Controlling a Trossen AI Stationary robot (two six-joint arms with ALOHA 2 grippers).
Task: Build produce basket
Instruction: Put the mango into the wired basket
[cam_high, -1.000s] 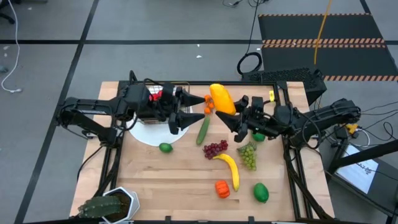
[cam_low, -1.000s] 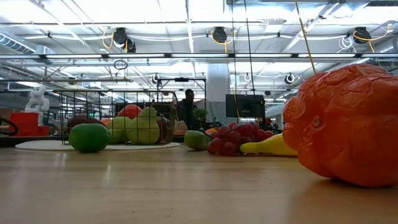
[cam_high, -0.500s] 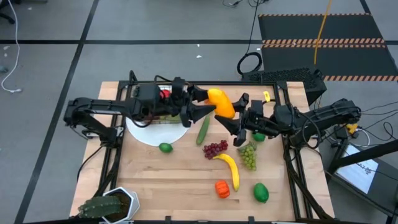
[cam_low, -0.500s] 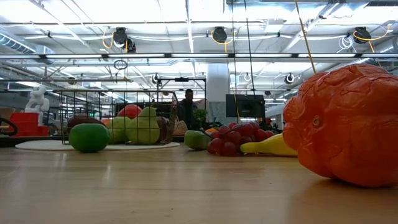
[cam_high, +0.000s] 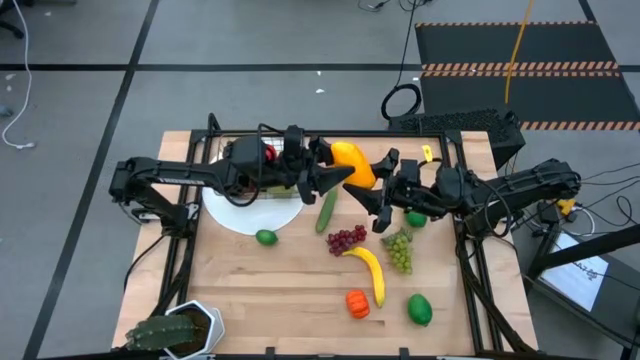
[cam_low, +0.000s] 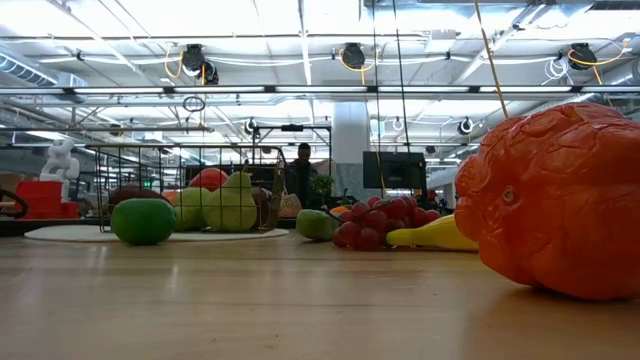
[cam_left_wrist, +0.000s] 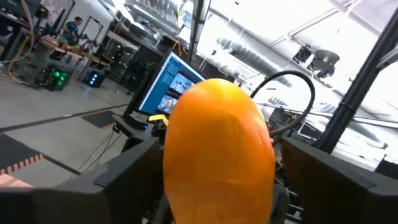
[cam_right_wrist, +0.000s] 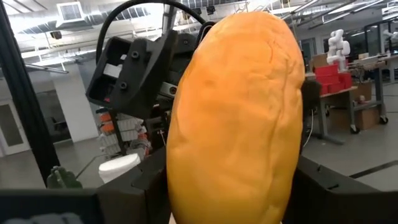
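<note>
Toward the left of the surface (cam_high: 300, 290), the basket (cam_low: 130, 170) stood on the white plate (cam_high: 240, 213), partly hidden under the left arm in the high view and already holding some produce. Just to its right, the left end effector (cam_high: 338, 168) reached toward mid-surface with its fingers spread either side of the mango (cam_high: 356, 162) – not visibly pressing on it. The mango hung above the surface between the two arms, its long axis lying roughly crosswise to the line joining them. Beyond it, the right end effector (cam_high: 372, 186) was clenched on the mango from the opposite side. The basket lay on the left arm's side – so that arm looked better placed to carry the fruit over.
</note>
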